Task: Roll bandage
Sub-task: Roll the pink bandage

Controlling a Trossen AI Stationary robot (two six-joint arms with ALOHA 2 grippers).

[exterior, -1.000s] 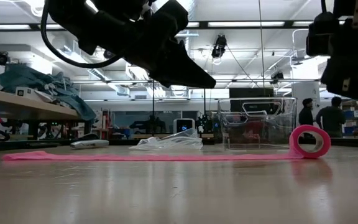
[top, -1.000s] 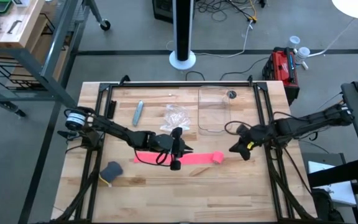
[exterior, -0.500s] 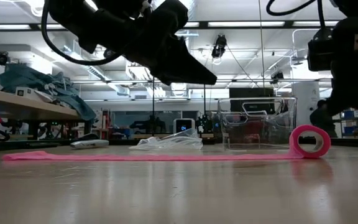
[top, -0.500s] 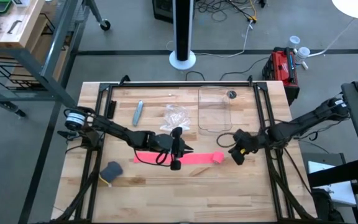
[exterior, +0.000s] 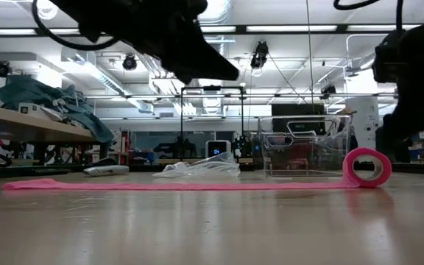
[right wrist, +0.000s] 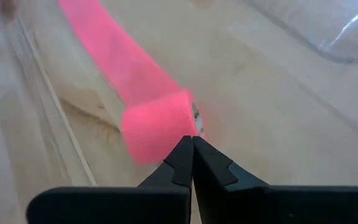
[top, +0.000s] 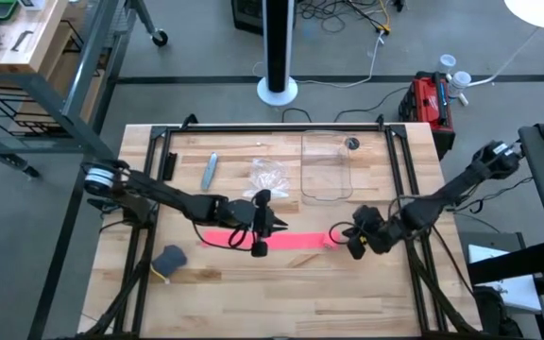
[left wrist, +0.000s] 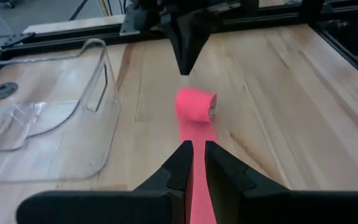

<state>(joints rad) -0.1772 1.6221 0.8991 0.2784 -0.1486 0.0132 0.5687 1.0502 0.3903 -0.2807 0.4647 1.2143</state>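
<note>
The bandage lies on the wooden table as a flat pink strip (top: pixel 286 239) that ends on the right in a small pink roll (top: pixel 334 239). The roll (exterior: pixel 366 167) stands on its rim. My left gripper (top: pixel 277 228) hovers well above the middle of the strip, and the pink shows through the narrow gap between its fingers (left wrist: pixel 197 152). My right gripper (top: pixel 347 235) is shut and slants down just right of the roll (right wrist: pixel 157 127). Its tip (left wrist: pixel 182 68) stands a little above and short of the roll without touching it.
A clear plastic container (top: pixel 325 166) stands at the far middle, with a crinkled clear bag (top: pixel 270 176) and a small grey tool (top: pixel 210 170) to its left. A dark grey-blue lump (top: pixel 169 257) lies near the left front. Black frame rails (top: pixel 399 170) run along the sides.
My right gripper has swung down, tipping further downward, and now stands close beside the roll. My left gripper has risen a little above the strip. The bandage has not moved.
</note>
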